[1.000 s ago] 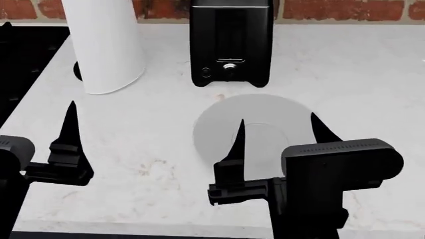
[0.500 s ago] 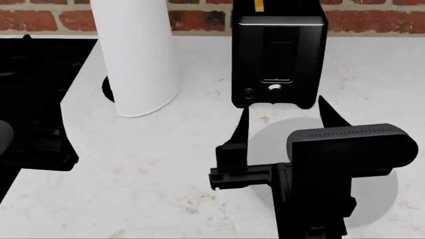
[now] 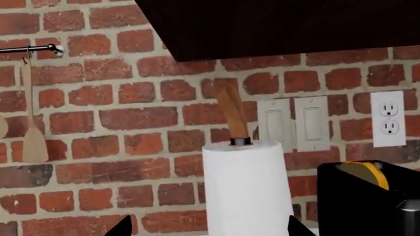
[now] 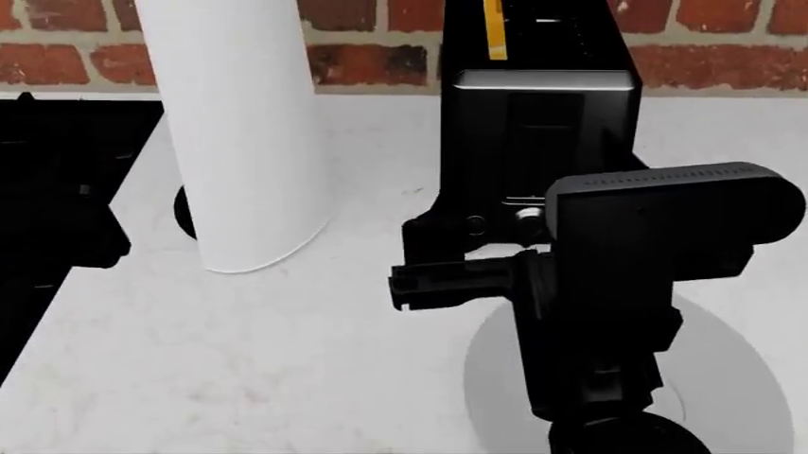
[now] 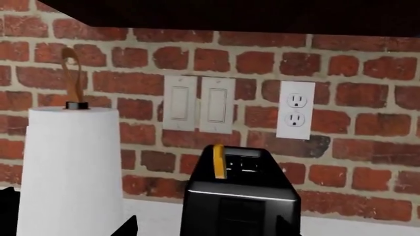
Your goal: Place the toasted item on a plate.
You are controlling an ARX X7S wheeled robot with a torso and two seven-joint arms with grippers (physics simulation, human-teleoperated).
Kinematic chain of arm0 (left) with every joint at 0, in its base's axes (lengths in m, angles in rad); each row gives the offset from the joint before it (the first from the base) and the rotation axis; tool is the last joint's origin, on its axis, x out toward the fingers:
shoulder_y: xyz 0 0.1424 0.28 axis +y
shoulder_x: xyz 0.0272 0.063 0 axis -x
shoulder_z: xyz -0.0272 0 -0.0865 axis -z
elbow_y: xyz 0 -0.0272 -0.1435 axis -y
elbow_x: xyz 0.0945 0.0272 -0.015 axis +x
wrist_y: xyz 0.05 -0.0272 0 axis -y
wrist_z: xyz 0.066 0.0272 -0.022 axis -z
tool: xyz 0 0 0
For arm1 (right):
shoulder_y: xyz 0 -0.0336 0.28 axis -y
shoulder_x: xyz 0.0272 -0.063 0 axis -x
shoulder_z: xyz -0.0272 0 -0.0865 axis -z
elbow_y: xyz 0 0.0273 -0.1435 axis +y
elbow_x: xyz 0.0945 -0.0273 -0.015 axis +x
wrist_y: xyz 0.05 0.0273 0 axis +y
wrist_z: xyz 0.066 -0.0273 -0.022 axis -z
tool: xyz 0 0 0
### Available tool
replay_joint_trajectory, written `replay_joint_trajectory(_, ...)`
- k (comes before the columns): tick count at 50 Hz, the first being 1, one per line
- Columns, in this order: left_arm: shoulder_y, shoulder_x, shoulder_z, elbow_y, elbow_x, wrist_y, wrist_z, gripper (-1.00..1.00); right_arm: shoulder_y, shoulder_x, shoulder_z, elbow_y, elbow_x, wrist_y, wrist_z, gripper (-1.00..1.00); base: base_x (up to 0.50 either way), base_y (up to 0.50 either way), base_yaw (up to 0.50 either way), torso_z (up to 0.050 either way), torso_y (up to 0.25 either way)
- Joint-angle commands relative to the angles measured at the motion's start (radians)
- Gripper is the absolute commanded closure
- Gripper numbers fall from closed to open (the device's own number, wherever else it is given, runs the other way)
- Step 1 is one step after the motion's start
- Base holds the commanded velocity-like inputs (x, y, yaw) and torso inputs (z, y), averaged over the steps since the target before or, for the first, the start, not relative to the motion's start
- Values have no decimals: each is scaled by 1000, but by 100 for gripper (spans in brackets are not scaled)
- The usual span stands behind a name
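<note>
The toasted item (image 4: 495, 28) is a thin orange-yellow slice standing upright in a slot of the black toaster (image 4: 536, 123) by the brick wall. It also shows in the right wrist view (image 5: 219, 161) and the left wrist view (image 3: 369, 173). The light grey plate (image 4: 739, 374) lies on the counter in front of the toaster, partly hidden by my right arm. My right gripper (image 5: 206, 230) is open and empty, raised in front of the toaster and facing it. My left gripper (image 3: 208, 230) is open and empty, facing the paper towel roll.
A tall white paper towel roll (image 4: 240, 132) on a wooden holder stands left of the toaster. A black stove (image 4: 51, 170) borders the counter on the left. Wall switches (image 5: 196, 103) and an outlet (image 5: 295, 110) sit on the brick wall above the toaster.
The head view has moved closer and the toaster looms larger. My right gripper has risen from over the plate to the toaster's front. The left arm has drifted left over the stove.
</note>
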Motion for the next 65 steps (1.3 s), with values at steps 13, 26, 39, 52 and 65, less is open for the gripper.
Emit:
replay_joint_trajectory(13, -151, -8, -10, 25, -38, -118, -17, -100, 97, -8, -3, 20, 34, 70, 16, -100, 413, 1, 0, 50, 0)
replay_joint_trajectory(26, -187, -13, -22, 43, -55, -154, -24, -100, 107, -9, -4, 33, 51, 62, 14, -100, 221, 0, 0, 50, 0)
replay_joint_trajectory(39, -145, 9, -95, 167, -125, -283, -45, -100, 97, -1, -23, 64, 47, 32, 20, -100, 78, 0, 0, 40, 0)
replay_joint_trajectory(52, 77, -163, -312, 345, -788, -328, -400, -100, 152, -7, -28, 174, 57, 23, 8, -100, 0, 0, 0, 0, 0)
replay_joint_trajectory(65, 171, -213, -274, 328, -751, -198, -394, -100, 167, -6, -61, 226, 46, -1, 17, -100, 366, 0, 0, 0, 0)
